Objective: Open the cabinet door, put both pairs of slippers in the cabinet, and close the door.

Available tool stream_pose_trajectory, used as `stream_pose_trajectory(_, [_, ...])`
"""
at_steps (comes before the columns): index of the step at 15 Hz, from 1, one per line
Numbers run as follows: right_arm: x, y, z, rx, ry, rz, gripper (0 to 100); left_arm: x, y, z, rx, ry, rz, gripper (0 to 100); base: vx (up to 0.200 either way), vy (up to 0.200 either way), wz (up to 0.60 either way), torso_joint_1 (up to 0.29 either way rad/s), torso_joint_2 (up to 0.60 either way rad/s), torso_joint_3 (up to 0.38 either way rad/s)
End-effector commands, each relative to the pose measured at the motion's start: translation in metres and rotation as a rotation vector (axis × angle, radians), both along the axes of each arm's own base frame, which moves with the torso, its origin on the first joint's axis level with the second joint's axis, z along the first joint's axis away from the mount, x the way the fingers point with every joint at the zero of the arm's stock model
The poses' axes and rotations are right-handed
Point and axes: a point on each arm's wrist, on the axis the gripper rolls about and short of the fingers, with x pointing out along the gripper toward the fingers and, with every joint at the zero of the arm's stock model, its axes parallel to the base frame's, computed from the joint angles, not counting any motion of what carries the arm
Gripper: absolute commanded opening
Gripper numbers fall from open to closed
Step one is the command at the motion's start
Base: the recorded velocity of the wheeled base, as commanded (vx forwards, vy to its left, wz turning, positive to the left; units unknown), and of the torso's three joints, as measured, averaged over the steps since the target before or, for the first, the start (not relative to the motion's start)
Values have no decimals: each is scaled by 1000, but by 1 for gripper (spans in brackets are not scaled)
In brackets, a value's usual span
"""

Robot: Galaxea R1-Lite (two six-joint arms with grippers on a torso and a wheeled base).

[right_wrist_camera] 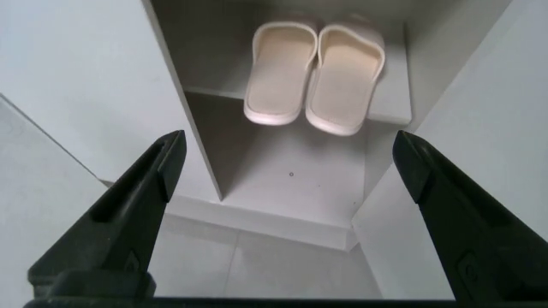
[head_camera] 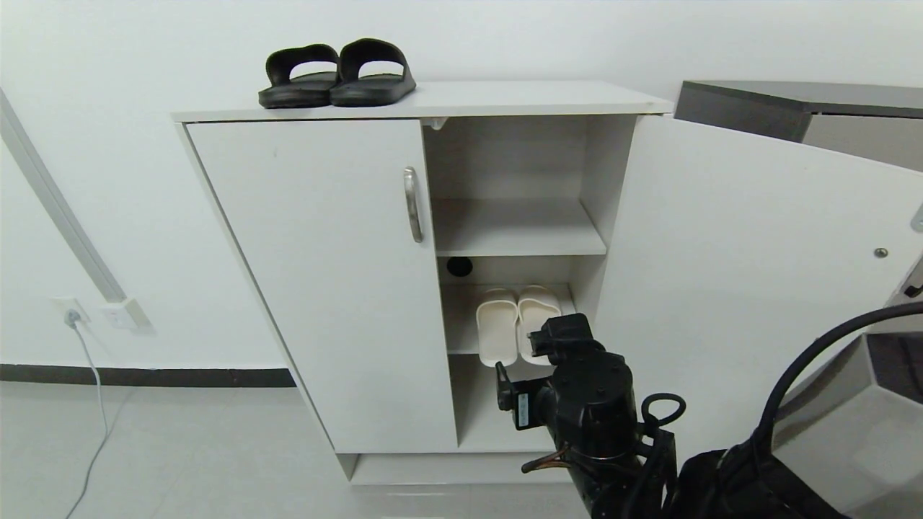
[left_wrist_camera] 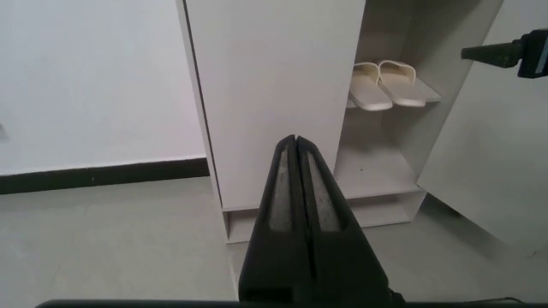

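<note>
Though half done by the look of it, not finished yet: white slippers (head_camera: 518, 323) set side by side on the middle shelf (head_camera: 461, 317) of the cabinet (head_camera: 519, 151), paired up tight near the shelf's front edge. Black slippers (head_camera: 337, 74) up on the cabinet top (head_camera: 541, 94), toward its left end, side by side, well apart from both hands. Right door (head_camera: 750, 288) swung wide open, as needed for the second pair; left door (head_camera: 317, 288) shut, handle (head_camera: 412, 205) at its inner edge.

Right hand (right_wrist_camera: 289, 154) just in front of the open compartment, about level with the white pair, fingers spread wide, nothing between them, no contact with the slippers. Reads as let go and clear of the shelf. Left hand (left_wrist_camera: 295, 141) low, out in front of the shut left door, fingers pressed together, gripping nothing. Likely parked out of the way.

Next, probably: raise a hand to the cabinet top, pinch both black slippers together, bring them down onto a shelf inside. Risks: one slipper dropping out of a two-in-one pinch; open right door close beside the right arm, easy to bump. Door closing last.
</note>
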Motion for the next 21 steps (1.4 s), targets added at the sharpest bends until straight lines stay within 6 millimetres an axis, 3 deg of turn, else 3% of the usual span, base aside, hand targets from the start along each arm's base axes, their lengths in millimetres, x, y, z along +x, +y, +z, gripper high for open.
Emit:
stream_pose_trajectory(1, [-4, -3, 9, 22, -18, 3, 100, 0, 0, 0, 0, 1, -2, 0, 0, 0, 0, 0, 0, 0])
stream_pose_trajectory(3, [-5, -3, 8, 16, -15, 5, 100, 0, 0, 0, 0, 1, -2, 0, 0, 0, 0, 0, 0, 0])
stream_pose_trajectory(21, [-5, -3, 4, 8, -7, 6, 100, 0, 0, 0, 0, 1, -2, 0, 0, 200, 0, 4, 3, 4])
